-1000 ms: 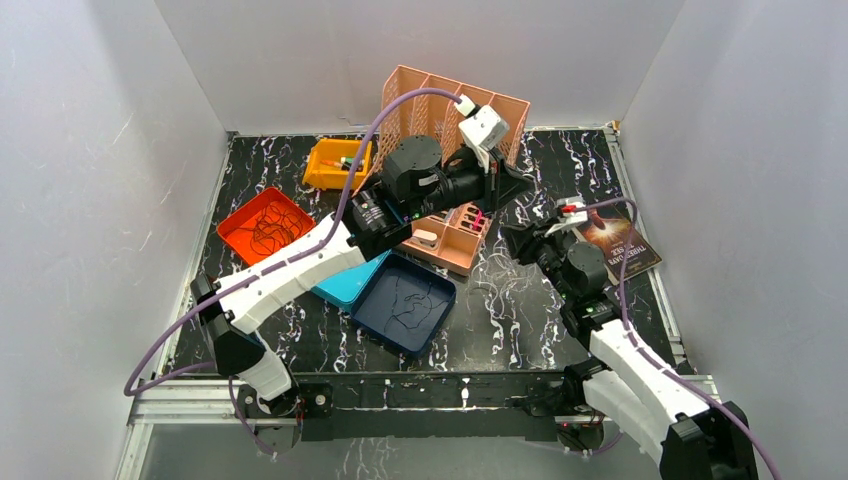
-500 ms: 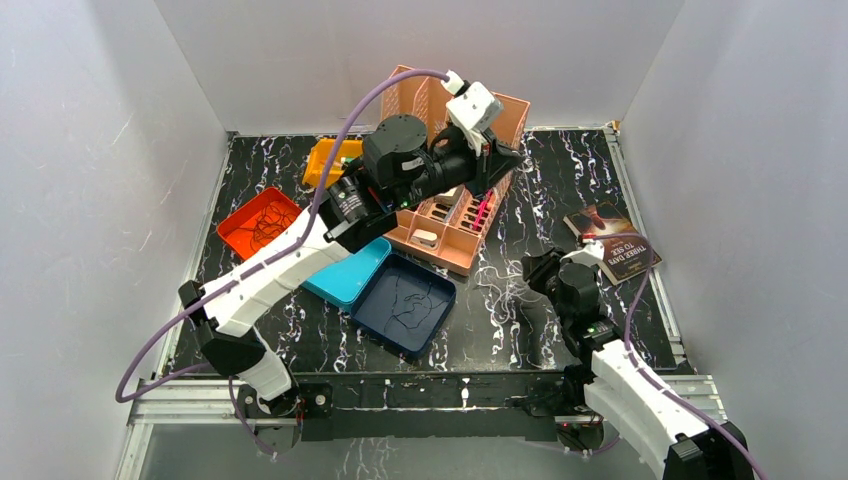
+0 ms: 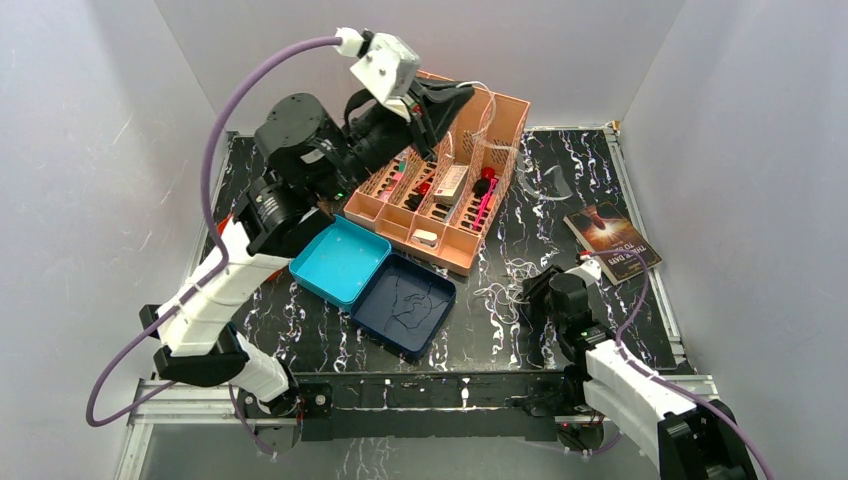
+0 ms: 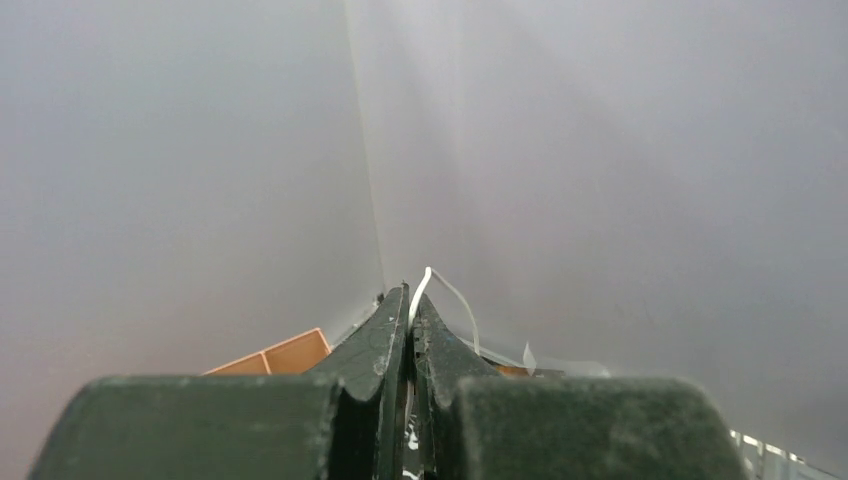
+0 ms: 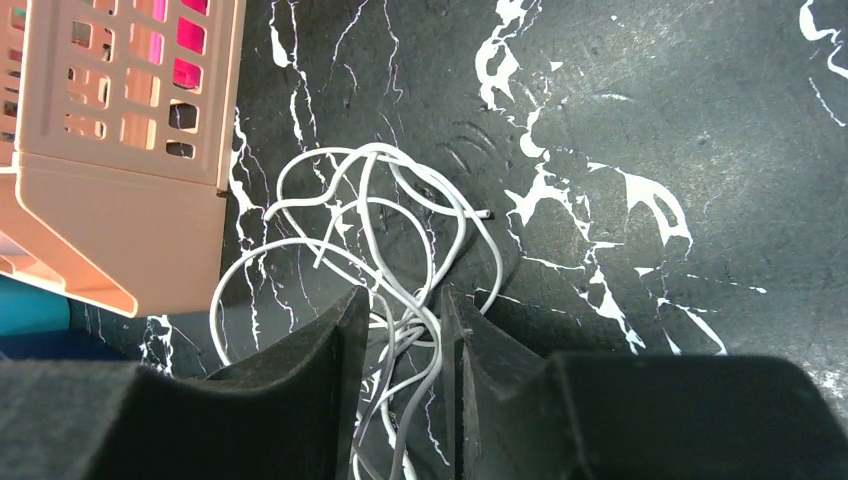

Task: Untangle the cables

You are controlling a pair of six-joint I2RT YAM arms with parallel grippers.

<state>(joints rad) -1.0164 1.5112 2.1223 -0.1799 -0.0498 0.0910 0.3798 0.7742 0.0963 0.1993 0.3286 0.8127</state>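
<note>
Cable (image 4: 424, 283) between tight left jaws

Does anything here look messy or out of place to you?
Yes: a knot of white cables lies loose on the table beside the peach basket, and one white strand trails from the shut jaws of the raised left arm.

Soft, even light comes from overhead; the pale walls (image 3: 120, 150) glow, the worktop (image 3: 540, 210) shows no glare, and shadows are faint. My left wrist view is hazy, with my left gripper (image 4: 410, 296) blurred close up; my right wrist view shows the cables (image 5: 365, 215) sharply.
</note>
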